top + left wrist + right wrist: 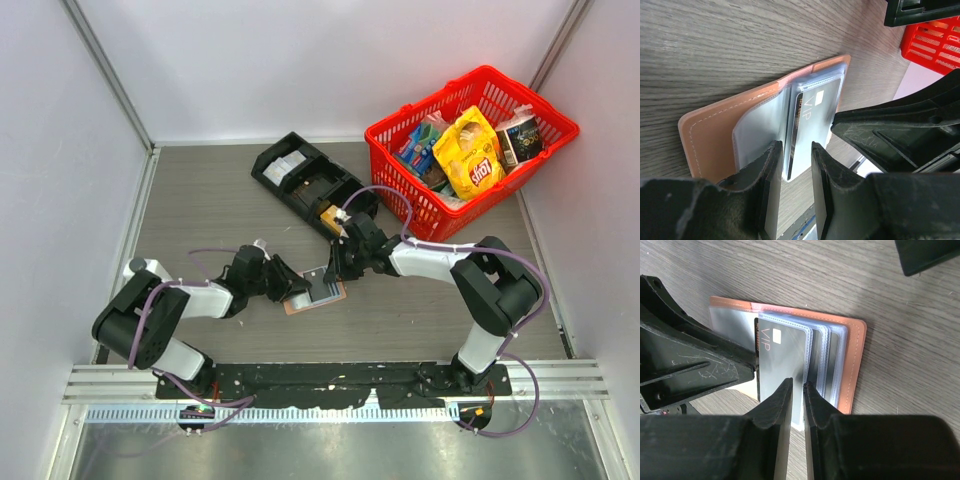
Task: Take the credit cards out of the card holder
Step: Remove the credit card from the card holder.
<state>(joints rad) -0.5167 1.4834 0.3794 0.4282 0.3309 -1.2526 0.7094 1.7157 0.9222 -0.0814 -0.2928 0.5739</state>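
on the wood-grain table (420,320), stitched salmon card holder (858,352) lies open.

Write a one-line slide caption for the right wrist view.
Right gripper closes at the edge of a dark VIP card in the open salmon-pink leather-like card holder on a grey wood-grain table.

Beside the card holder (318,292), both grippers cover its edges in the top view, but its sleeves can be made out there. The dark VIP card (782,372) runs behind the right gripper's fingertips (785,395); contact cannot be told. Its small print is unreadable.
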